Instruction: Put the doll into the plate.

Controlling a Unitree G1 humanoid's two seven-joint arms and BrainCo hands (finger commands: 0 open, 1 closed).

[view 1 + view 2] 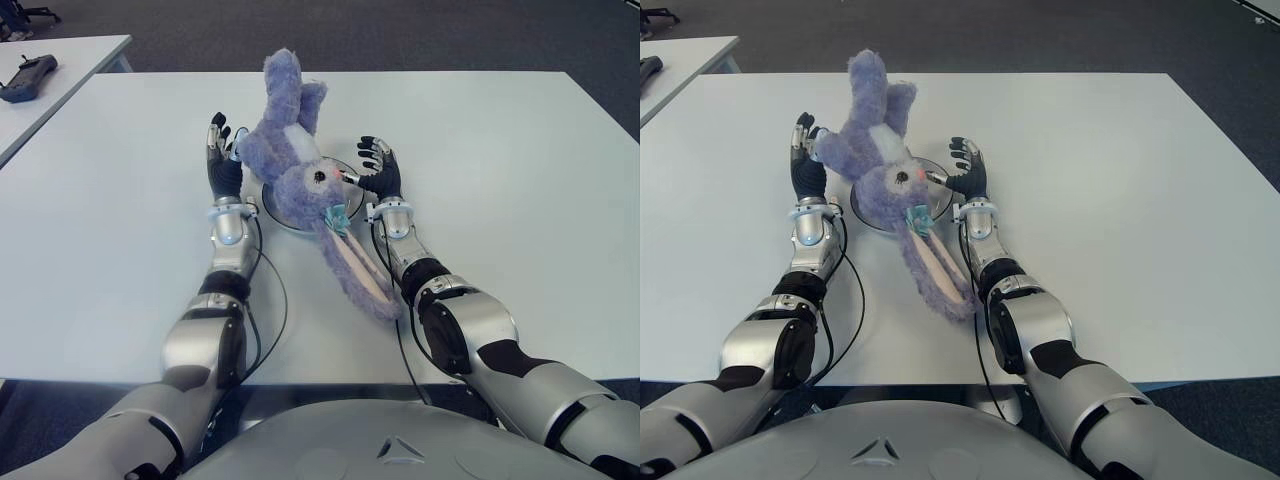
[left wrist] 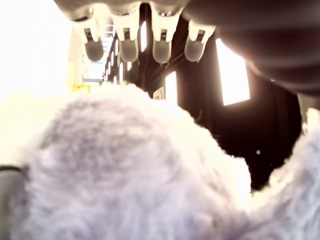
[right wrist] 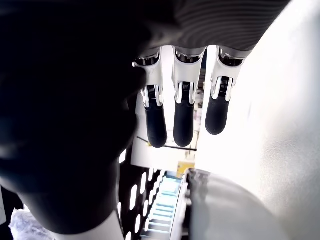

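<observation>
Lying on its back across the plate [image 1: 345, 170], the fluffy lavender rabbit doll [image 1: 300, 160] has a white belly, a pink nose and a teal bow; its long ears trail toward the near edge of the white surface [image 1: 500, 180]. The left robot hand [image 1: 222, 155] and right robot hand [image 1: 378, 168] flank it, fingers extended and spread, gripping nothing.

A dark handheld controller [image 1: 27, 78] lies on a neighbouring white table [image 1: 75, 55].
</observation>
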